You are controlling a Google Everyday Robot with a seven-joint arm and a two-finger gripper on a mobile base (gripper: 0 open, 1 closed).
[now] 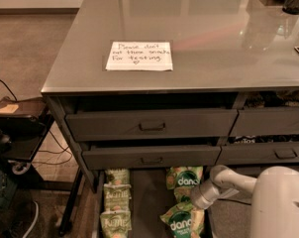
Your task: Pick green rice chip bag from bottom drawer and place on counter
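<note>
Grey btm drawer (145, 198): hand (197, 203) by green rice chip bag (179, 223).

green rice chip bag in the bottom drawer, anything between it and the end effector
Nothing visible does: the end effector is down in the bottom drawer, right beside the nearest green rice chip bag.

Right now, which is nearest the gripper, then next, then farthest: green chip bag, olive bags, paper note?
The gripper is in the bottom drawer.
1. Green rice chip bag, right beside it.
2. Olive bags, drawer's left side.
3. Paper note, up on the counter.
</note>
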